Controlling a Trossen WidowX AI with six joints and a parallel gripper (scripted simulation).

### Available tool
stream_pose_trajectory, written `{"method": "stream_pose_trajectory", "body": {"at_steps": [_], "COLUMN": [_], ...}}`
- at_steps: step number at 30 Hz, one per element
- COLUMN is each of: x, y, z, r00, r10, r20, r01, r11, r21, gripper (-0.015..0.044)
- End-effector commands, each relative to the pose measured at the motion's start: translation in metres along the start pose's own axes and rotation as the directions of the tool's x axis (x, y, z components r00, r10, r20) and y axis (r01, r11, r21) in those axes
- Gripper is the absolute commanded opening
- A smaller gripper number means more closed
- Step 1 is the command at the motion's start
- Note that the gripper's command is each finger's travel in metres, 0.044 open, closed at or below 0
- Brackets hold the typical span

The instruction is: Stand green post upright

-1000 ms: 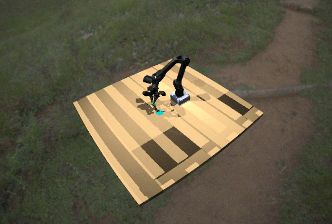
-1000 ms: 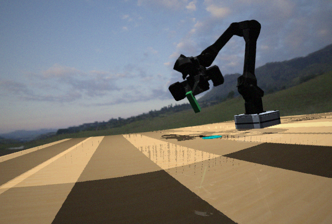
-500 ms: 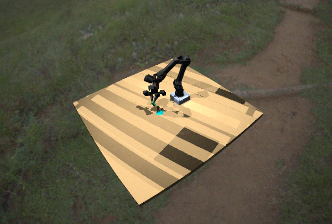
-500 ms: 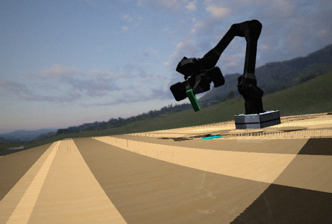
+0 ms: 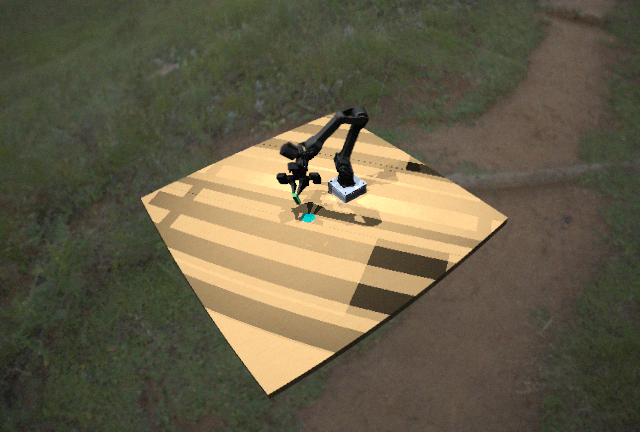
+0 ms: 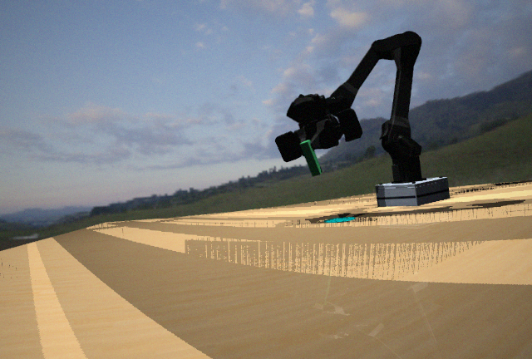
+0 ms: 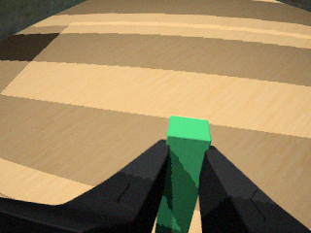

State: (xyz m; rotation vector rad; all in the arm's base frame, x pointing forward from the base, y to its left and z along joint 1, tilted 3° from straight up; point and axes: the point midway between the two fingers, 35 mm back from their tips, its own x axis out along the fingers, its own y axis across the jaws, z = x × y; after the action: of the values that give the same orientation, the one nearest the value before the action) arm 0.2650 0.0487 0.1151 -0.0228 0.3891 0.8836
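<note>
Post gripped, off the table, tilted; circle unfilled

Gripper (image 5: 296,193) (image 6: 311,145) (image 7: 186,151) is closed down to a narrow gap, with the green post (image 5: 296,198) (image 6: 311,158) (image 7: 188,165) pinched between its two fingers. Wrist view: one finger on each long side, end face poking out past the tips. Post is in the air above the table (image 5: 248,262) (image 6: 258,295) (image 7: 146,87), leaning off vertical in the exterior view, lower end well apart from the surface. Cyan circle (image 5: 308,217) (image 6: 339,219) lies flat on the table, near the arm's pale base (image 5: 360,190) (image 6: 396,196); the post is not on it. Arm (image 5: 326,133) (image 6: 364,72) is bent high at the elbow, forearm sloping down to the gripper. Table shows light and dark bands. Placement and release both still to do.
</note>
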Motion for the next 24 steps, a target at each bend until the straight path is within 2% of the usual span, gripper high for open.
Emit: {"method": "stream_pose_trajectory", "body": {"at_steps": [1,24], "x": [-0.002,-0.016], "y": [0.003,0.012], "z": [-0.002,-0.004], "r00": [1.000,0.989], "r10": [0.007,0.026], "r20": [0.021,0.146], "r01": [-0.007,-0.019], "r11": [1.000,0.998], "r21": [0.006,-0.051], "gripper": [0.0023,0.0023]}}
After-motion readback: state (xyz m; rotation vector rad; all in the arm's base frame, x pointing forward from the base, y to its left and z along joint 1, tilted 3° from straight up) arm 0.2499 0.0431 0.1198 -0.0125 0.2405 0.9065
